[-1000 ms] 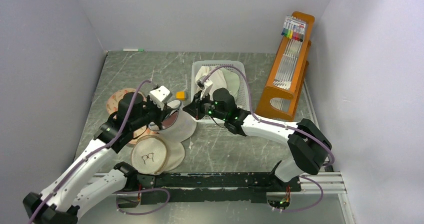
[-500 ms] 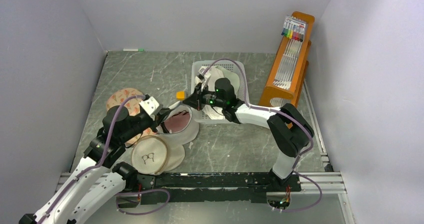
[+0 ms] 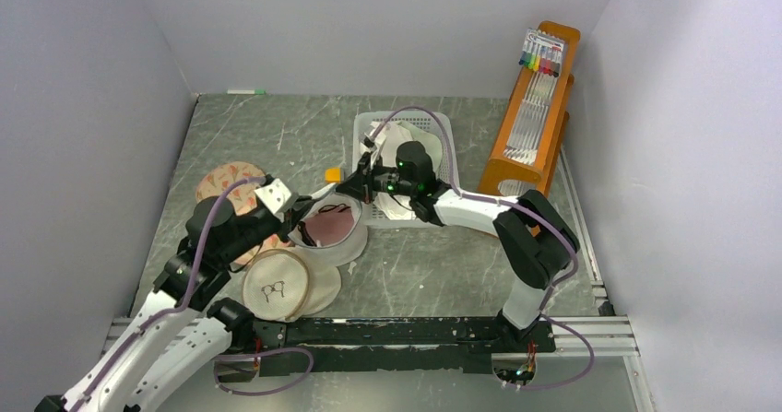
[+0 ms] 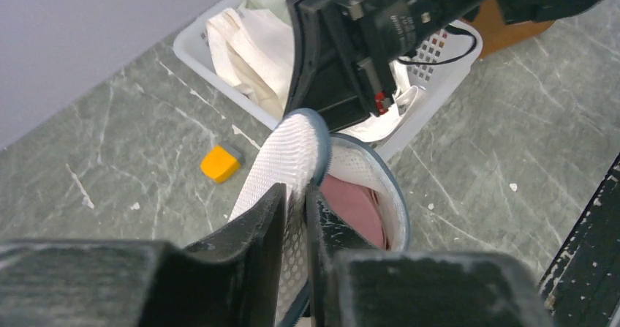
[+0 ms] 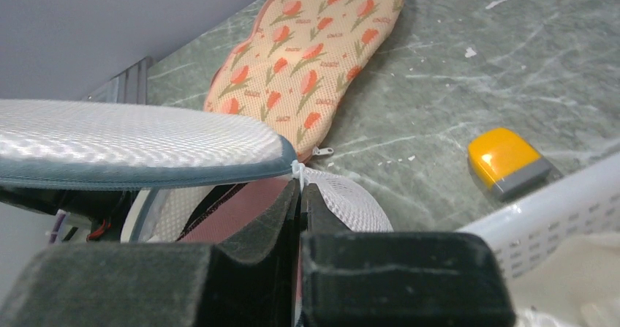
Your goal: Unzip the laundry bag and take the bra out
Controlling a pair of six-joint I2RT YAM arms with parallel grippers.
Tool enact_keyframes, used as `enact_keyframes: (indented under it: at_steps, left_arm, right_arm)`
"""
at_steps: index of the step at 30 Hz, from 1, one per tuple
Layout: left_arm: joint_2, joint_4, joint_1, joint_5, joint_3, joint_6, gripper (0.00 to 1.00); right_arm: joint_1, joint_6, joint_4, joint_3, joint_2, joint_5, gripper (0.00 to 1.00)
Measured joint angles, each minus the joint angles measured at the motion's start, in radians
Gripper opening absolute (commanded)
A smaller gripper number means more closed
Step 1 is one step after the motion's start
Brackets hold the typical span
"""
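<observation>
The white mesh laundry bag (image 3: 345,242) lies open left of centre, its grey-blue zipper band parted. The dusty-pink bra (image 3: 324,228) with black trim shows inside, also in the left wrist view (image 4: 356,208) and the right wrist view (image 5: 235,217). My left gripper (image 3: 297,217) is shut on the bag's raised mesh flap (image 4: 289,151). My right gripper (image 3: 348,189) is shut on the white zipper pull (image 5: 297,170) at the bag's far edge, under the lifted round mesh face (image 5: 131,140).
A white basket (image 3: 441,128) of pale garments stands just behind the right gripper. A yellow block (image 3: 332,173) lies beside it. A floral pad (image 3: 219,183) and a beige glasses-print pouch (image 3: 275,286) lie left of the bag. A wooden rack (image 3: 530,126) stands at the right.
My left gripper rose a little with the flap. My right gripper pulled back toward the basket with the zipper pull, and the bag gapes wider, showing more bra.
</observation>
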Motion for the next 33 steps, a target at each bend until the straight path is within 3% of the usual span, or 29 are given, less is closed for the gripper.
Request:
enact_keyframes:
  at_steps: [4,8,12,19,24,29,33]
  left_arm:
    - [0.084,-0.035,0.000,-0.005,0.059,-0.002,0.69]
    - [0.068,-0.046,0.000,0.016,0.060,-0.011,0.78]
    - [0.055,-0.056,0.000,0.023,0.083,-0.042,0.77]
    - [0.202,-0.170,0.000,-0.039,0.285,-0.180,0.82]
    - [0.243,-0.198,0.000,-0.040,0.270,-0.328,0.79]
    - [0.295,-0.192,-0.002,-0.071,0.235,-0.451,0.70]
    - [0.323,-0.164,-0.061,-0.144,0.202,-0.542,0.68]
  right_arm:
    - [0.000,0.007,-0.012,-0.053,-0.056,0.034,0.00]
    - [0.000,0.016,-0.020,-0.084,-0.095,0.053,0.00]
    - [0.000,0.029,-0.028,-0.088,-0.115,0.068,0.00]
    - [0.007,0.037,-0.043,-0.094,-0.138,0.095,0.00]
    - [0.012,0.039,-0.044,-0.094,-0.138,0.102,0.00]
    - [0.014,0.037,-0.049,-0.095,-0.138,0.110,0.00]
    - [0.014,0.037,-0.051,-0.095,-0.144,0.122,0.00]
